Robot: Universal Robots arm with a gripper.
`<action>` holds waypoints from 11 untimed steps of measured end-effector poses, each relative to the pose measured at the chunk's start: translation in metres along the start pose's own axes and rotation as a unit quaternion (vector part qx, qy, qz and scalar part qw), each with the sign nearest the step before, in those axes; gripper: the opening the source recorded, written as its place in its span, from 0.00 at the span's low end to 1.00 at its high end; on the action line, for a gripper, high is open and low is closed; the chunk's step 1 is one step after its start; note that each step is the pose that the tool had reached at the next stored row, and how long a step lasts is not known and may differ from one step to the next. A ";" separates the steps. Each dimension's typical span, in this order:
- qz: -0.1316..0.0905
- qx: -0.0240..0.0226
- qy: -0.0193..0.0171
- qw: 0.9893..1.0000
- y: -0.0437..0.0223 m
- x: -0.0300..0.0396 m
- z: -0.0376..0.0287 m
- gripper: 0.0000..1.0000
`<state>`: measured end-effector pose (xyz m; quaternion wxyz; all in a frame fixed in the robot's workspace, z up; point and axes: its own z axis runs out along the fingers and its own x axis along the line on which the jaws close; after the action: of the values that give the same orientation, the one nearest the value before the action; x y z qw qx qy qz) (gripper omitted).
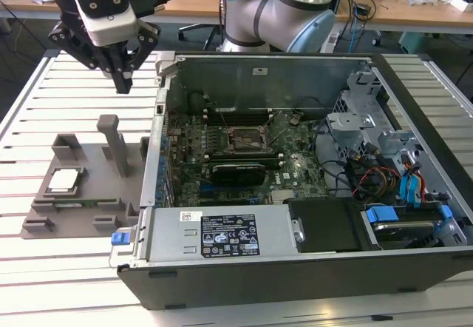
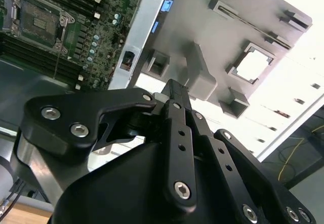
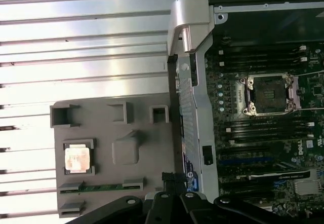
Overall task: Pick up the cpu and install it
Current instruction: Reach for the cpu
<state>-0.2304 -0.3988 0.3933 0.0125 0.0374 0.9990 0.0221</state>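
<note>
- My gripper (image 1: 123,83) hangs over the table (image 1: 74,105). Its fingers are drawn together with nothing between them, as the second wrist view also shows (image 2: 174,89).
- The cpu (image 1: 64,180) lies flat in a square seat on the grey plate (image 1: 96,186). In the exterior view it is at about 7 o'clock from my gripper and well apart from it. Both wrist views show it untouched (image 2: 251,65) (image 3: 77,159).
- A grey post (image 1: 112,138) stands upright on the plate at 6 o'clock from my gripper, between me and the plate's near edge. It is at about 2 o'clock from the cpu.
- A green memory stick (image 3: 101,187) lies in clips just beside the cpu's seat.
- The open case (image 1: 259,68) sits beside the plate at 3 o'clock from the cpu. Its metal side wall (image 1: 157,149) rises between the cpu and the board.
- The socket (image 1: 246,140) is on the board at about 4 o'clock from my gripper. It is bare inside (image 3: 268,93), with memory slots on either side.
- A power supply (image 1: 281,232) runs along the case's near edge, and a drive cage with coloured cables (image 1: 410,179) is at 3 o'clock from the socket.
- The power supply carries a small white sticker (image 1: 191,216) and a black label (image 1: 229,236) with white print and marks. A small white sticker (image 1: 260,70) is also on the case's far wall.
</note>
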 end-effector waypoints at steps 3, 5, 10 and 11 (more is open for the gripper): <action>0.000 0.000 0.000 1.000 -0.0003 0.0035 -0.0001 0.11; 0.000 0.000 0.000 1.000 -0.0004 0.0055 -0.0002 0.11; 0.000 0.000 0.000 1.000 -0.0008 0.0102 -0.0003 0.11; 0.000 0.000 0.000 1.000 -0.0008 0.0111 -0.0003 0.11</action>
<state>-0.2416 -0.3988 0.3933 0.0125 0.0374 0.9990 0.0221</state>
